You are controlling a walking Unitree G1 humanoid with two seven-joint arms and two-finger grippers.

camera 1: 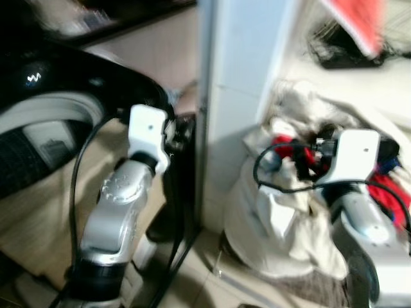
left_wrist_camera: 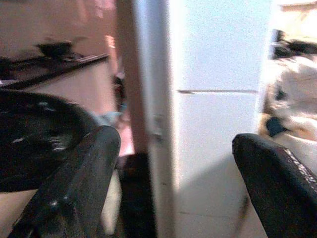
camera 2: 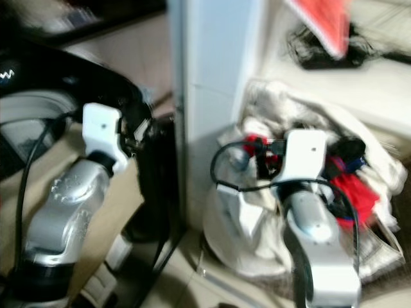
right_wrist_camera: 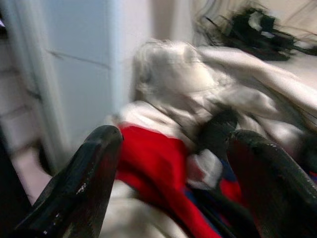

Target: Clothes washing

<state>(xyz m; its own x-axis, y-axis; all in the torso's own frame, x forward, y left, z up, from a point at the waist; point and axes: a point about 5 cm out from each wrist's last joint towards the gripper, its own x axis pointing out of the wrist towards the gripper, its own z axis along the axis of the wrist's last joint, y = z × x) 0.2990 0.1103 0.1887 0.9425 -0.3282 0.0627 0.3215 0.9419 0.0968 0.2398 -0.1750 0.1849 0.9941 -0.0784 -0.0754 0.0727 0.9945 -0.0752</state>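
- right gripper (right_wrist_camera: 171, 183), fingers spread wide, over a soft rumpled laundry pile (camera 1: 289, 212) of white and red cloth
- left gripper (left_wrist_camera: 176, 183) wide too; faces a smooth tiled pillar (camera 1: 241, 77); glossy black washer (camera 1: 58, 83) alongside

Head stereo pair looks down over both arms; left wrist camera faces the white pillar (camera 1: 231, 96) closely, the right one the laundry.

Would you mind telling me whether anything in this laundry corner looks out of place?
The laundry pile is a jumbled heap, with a red garment tangled among white cloth. The right end effector is open just above it. Otherwise nothing stands out, though the views are blurred.
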